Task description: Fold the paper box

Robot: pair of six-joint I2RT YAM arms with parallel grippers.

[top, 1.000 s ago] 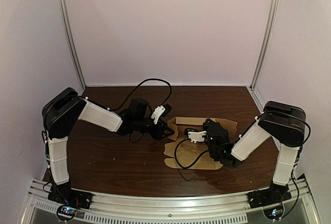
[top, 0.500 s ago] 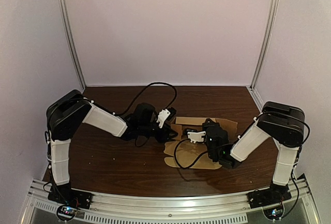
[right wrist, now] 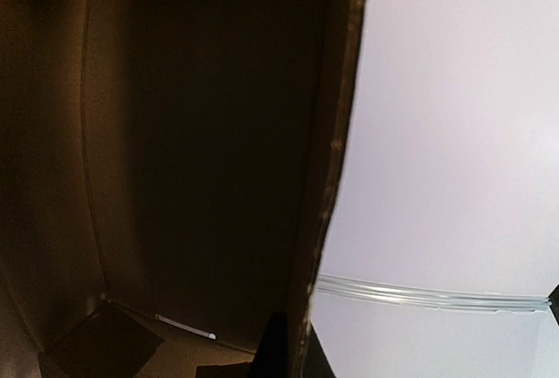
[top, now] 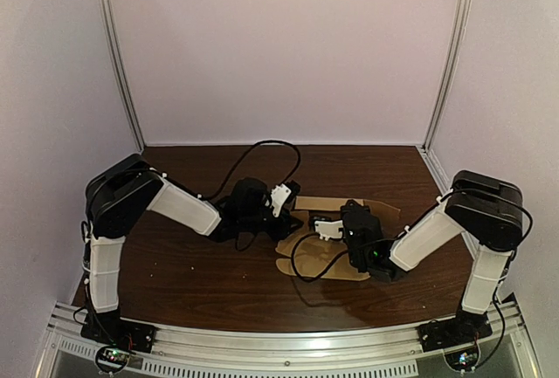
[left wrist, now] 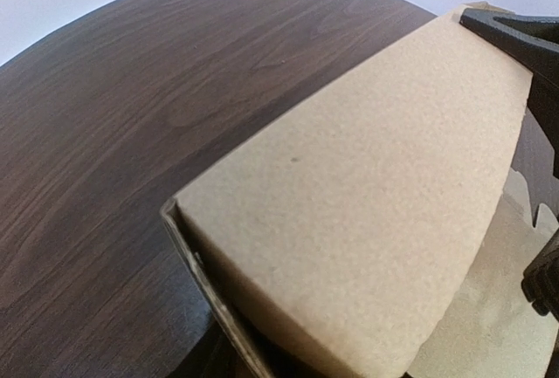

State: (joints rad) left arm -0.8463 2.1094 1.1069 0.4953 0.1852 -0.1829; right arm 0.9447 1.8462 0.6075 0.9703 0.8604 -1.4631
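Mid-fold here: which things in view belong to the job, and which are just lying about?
Belongs to the job: paper box, left gripper, right gripper.

Just there, not part of it: black cable, table, metal frame posts.
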